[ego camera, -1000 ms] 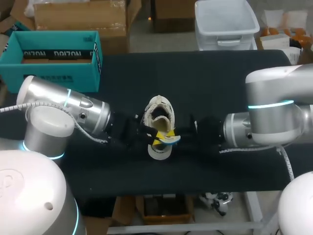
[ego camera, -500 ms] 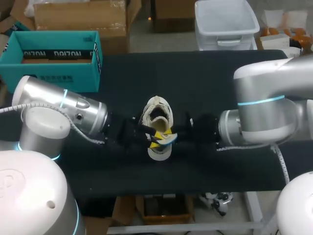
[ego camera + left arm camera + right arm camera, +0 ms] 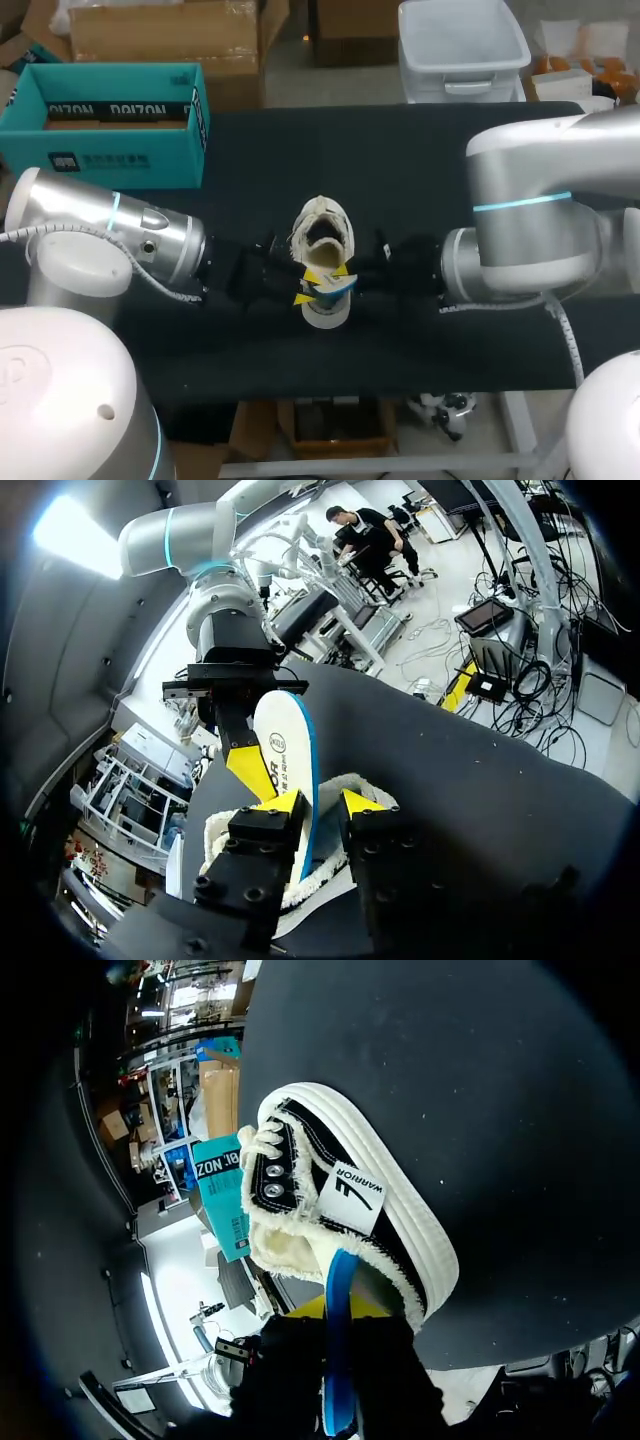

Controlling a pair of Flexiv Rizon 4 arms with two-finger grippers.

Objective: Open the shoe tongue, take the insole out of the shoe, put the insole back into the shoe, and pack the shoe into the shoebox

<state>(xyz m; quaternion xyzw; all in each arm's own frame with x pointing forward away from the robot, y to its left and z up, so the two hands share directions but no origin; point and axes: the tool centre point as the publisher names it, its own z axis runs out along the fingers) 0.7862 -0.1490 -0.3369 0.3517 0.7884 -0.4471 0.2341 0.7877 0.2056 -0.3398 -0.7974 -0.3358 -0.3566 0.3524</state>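
**Stock on the table (image 3: 440, 160), counted**
- Shoe (image 3: 325, 215): one. It stands on its sole at the centre of the frame, black upper, white sole.
- Insole (image 3: 338, 285): one, white with a blue edge. It stands on edge at the shoe's heel end, just below frame centre, and most of it is outside the shoe. Its lower end dips to the heel opening.
- Shoebox (image 3: 110, 150): one, teal, at the upper left of the frame, well apart from the shoe. The shoe is not in it.
- Claws: two.
  - Left claw (image 3: 318, 802): spread. The insole stands between its fingers, and a gap shows on one side. It sits just left of the shoe's heel in the head view.
  - Right claw (image 3: 340, 1312): pinching the insole edge-on. It sits just right of the heel in the head view.

**Progress, judged**
- Opening step: appears done, as the shoe's mouth gapes wide.
- Insole: mostly clear of the shoe. These views do not tell whether it is on its way out or on its way back in.
- Outstanding:
  - Seat the insole flat inside the shoe.
  - Carry the shoe to the shoebox and pack it.
- Overall: roughly midway. The packing step is not begun.
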